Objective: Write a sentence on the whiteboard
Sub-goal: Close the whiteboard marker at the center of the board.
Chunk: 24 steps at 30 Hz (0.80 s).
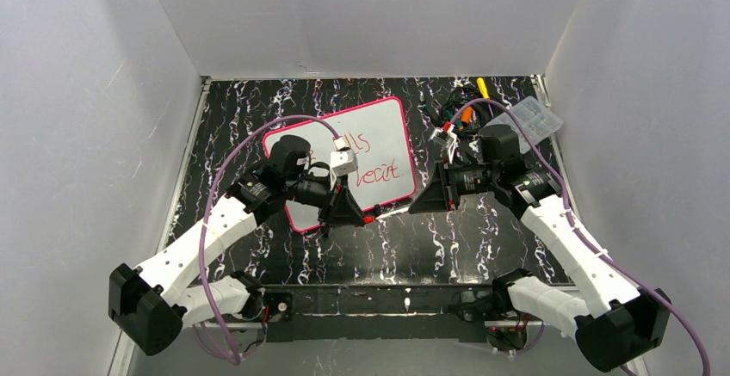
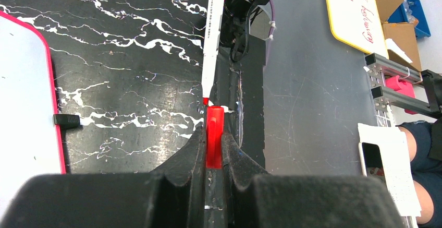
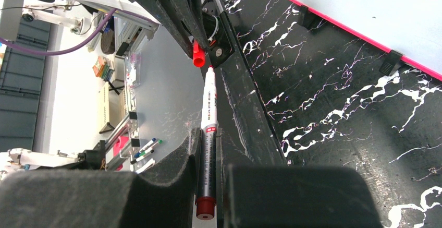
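The whiteboard (image 1: 383,139) lies flat at the table's middle back, with a pink-red rim. Only part of the red sentence (image 1: 377,173) shows, because my left arm covers the rest. My left gripper (image 1: 365,218) is shut on a red cap (image 2: 214,134) just off the board's near right corner. My right gripper (image 1: 415,207) is shut on a white-barrelled marker (image 3: 208,129) and faces the left one. The marker's tip points at the cap's mouth (image 3: 198,59), very close to it and slightly offset. The board also shows in the left wrist view (image 2: 23,97) and the right wrist view (image 3: 365,9).
A clear plastic compartment box (image 1: 536,118) stands at the back right. A tangle of markers and cables (image 1: 459,114) lies beside it, with a yellow marker (image 1: 482,86) behind. White walls enclose the table on three sides. Black clips (image 2: 66,120) stick out from the board's rim.
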### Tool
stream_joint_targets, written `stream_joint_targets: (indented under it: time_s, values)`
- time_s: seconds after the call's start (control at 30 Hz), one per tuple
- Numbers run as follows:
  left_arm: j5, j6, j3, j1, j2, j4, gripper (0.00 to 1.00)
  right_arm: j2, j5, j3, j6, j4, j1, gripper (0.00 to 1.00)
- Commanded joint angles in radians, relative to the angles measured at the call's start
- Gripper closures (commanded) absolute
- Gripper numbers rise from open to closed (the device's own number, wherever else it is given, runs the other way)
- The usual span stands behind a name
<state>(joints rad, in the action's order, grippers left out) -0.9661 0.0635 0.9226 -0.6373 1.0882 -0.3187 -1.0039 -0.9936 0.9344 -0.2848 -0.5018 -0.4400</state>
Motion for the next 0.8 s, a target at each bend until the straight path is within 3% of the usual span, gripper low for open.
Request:
stream_joint_targets:
  time_s: [0.0, 0.77]
  values:
    - [-0.028, 0.01, -0.01, -0.002, -0.019, -0.01, 1.0, 0.023, -0.007, 0.032, 0.008, 0.004, -0.005, 0.99]
    - [-0.05, 0.013, 0.016, -0.002, 0.024, -0.023, 1.0, 0.024, -0.051, 0.009, -0.01, 0.031, -0.005, 0.99]
